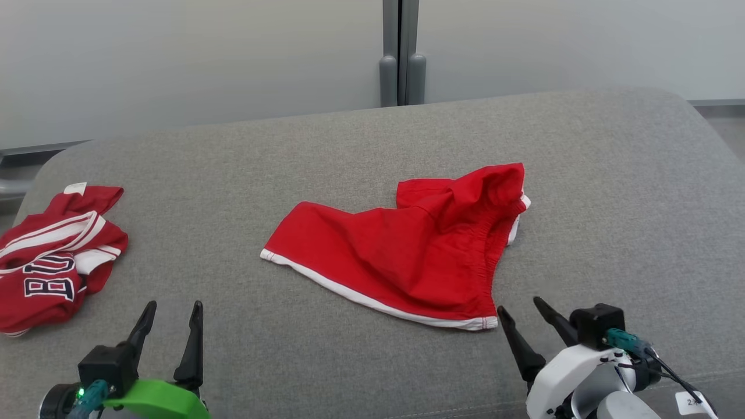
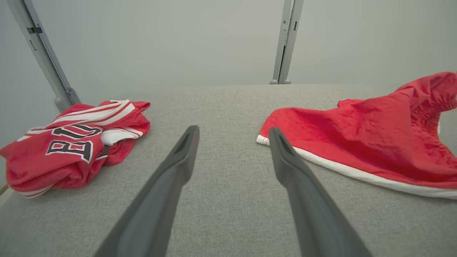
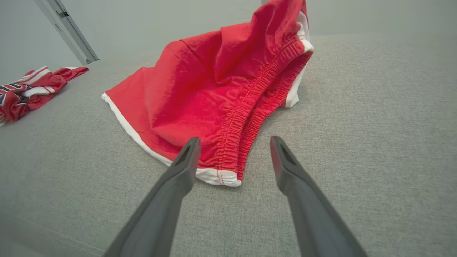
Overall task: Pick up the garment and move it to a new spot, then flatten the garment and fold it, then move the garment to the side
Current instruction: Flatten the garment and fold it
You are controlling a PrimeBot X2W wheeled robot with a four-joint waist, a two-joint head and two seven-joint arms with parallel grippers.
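The garment (image 1: 407, 250) is a pair of red shorts with white trim, lying rumpled in the middle of the grey cushion, its elastic waistband raised at the right. It also lies at the right of the left wrist view (image 2: 367, 142) and just beyond the fingers in the right wrist view (image 3: 214, 89). My right gripper (image 1: 520, 311) stands open just in front of the shorts' near right corner, apart from it. My left gripper (image 1: 173, 311) is open at the lower left, empty, well left of the shorts.
A crumpled red jersey (image 1: 52, 256) with white stripes and dark letters lies at the cushion's left edge. The grey cushion (image 1: 611, 192) has open room to the right and front. A pale wall with a grey post (image 1: 400, 52) stands behind.
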